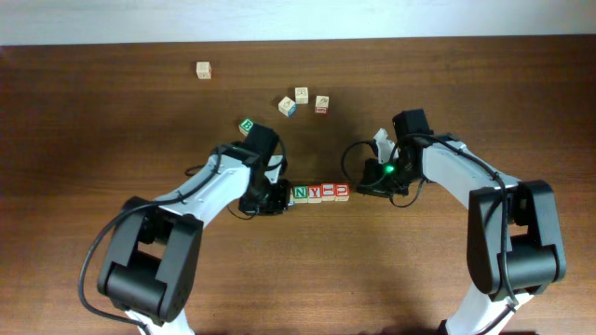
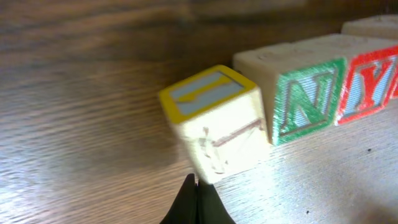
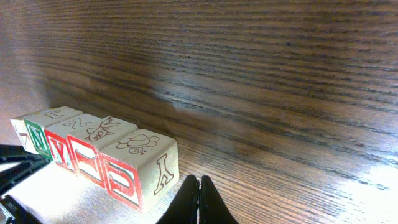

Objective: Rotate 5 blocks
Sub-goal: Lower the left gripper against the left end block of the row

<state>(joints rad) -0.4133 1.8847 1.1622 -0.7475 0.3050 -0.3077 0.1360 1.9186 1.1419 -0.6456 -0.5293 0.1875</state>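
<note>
Left gripper, jaws shut and empty, sits just beside the tilted blue-marked block, which touches the N block. Right gripper, also shut and empty, is near the right-end block.

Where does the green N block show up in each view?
Overhead: N block just below frame centre.
Left wrist: N block right of centre, its green letter facing the camera.
Right wrist: N block at far left, its green face seen edge-on.
Shared landmark: the red Y block touching it.
</note>
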